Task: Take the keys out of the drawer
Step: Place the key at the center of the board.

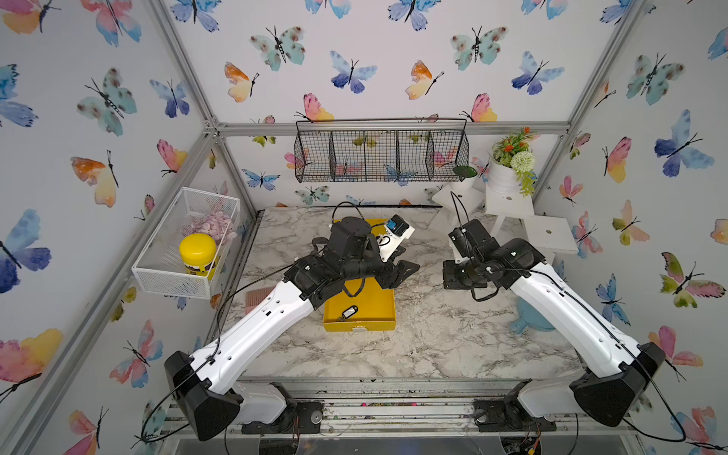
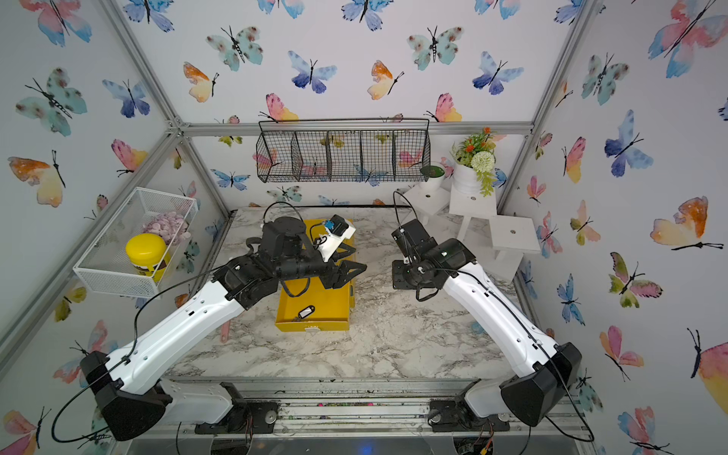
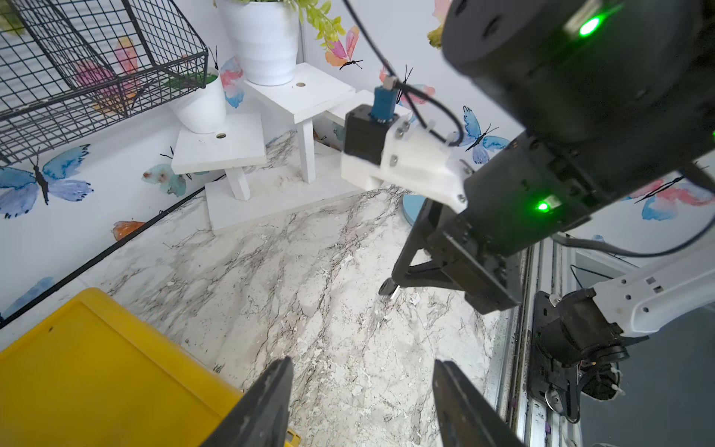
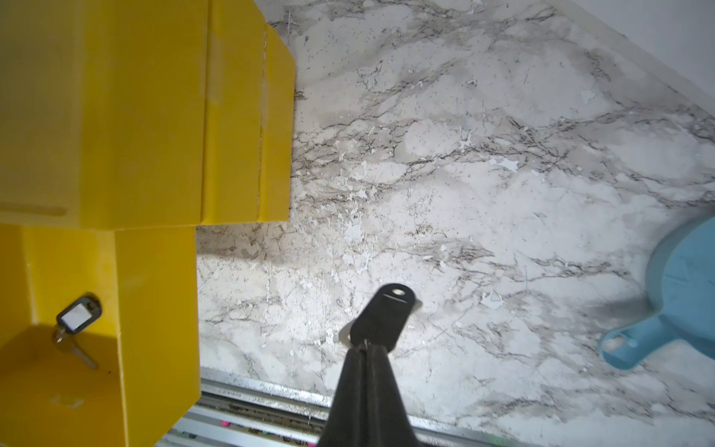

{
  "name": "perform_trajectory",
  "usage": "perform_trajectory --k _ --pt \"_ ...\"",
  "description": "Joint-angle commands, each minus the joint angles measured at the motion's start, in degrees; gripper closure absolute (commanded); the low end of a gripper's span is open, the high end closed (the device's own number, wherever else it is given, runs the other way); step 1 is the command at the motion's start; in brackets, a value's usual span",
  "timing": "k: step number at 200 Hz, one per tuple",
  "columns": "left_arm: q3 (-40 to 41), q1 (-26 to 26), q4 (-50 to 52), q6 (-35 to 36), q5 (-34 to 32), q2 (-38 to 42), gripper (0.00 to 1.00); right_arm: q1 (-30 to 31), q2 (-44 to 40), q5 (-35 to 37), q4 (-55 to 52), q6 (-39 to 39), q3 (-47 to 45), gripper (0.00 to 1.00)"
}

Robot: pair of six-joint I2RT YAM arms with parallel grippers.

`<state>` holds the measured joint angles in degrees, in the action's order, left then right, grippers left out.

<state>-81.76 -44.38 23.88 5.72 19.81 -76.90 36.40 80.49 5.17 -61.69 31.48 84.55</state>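
The yellow drawer (image 1: 378,311) (image 2: 335,315) stands pulled out toward the table's front from its yellow box (image 4: 116,116). One of the keys (image 1: 348,312) (image 2: 305,312) (image 4: 79,317), on a black tag with a white label, lies in the drawer's front part. My right gripper (image 4: 365,344) (image 3: 390,288) hangs over the marble to the right of the drawer, shut on another of the keys by its black tag (image 4: 387,313). My left gripper (image 3: 361,365) (image 1: 405,272) is open and empty, above the box's right edge.
A blue dish with a handle (image 4: 681,294) (image 1: 532,315) lies on the table at the right. White stands with plant pots (image 1: 508,201) fill the back right corner. A black wire basket (image 1: 380,153) hangs on the back wall. A white mesh basket (image 1: 157,252) holds a yellow jar (image 1: 197,252).
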Motion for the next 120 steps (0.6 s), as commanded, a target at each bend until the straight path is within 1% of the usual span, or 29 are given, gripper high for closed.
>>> perform_trajectory --k 1,29,59,83,120 --pt "-0.6 -0.2 -1.2 4.2 1.6 -0.5 0.36 -1.2 -1.1 -1.5 7.6 -0.1 -4.2 0.98" --pt "0.2 -0.2 -1.2 5.2 1.1 -0.3 0.36 -2.7 0.1 -2.0 13.6 -1.3 -10.3 0.98" --pt "1.6 -0.2 -1.4 5.9 0.2 0.5 0.36 -3.9 3.0 -3.4 18.9 -3.1 -14.7 0.98" --pt "2.3 -0.2 -1.4 6.8 -0.5 0.9 0.36 -4.6 6.4 -3.7 21.4 -5.0 -16.3 0.98" --pt "3.0 -0.1 -1.4 8.3 -2.8 1.4 0.35 -5.3 11.9 -3.1 22.3 -7.7 -16.6 0.98"
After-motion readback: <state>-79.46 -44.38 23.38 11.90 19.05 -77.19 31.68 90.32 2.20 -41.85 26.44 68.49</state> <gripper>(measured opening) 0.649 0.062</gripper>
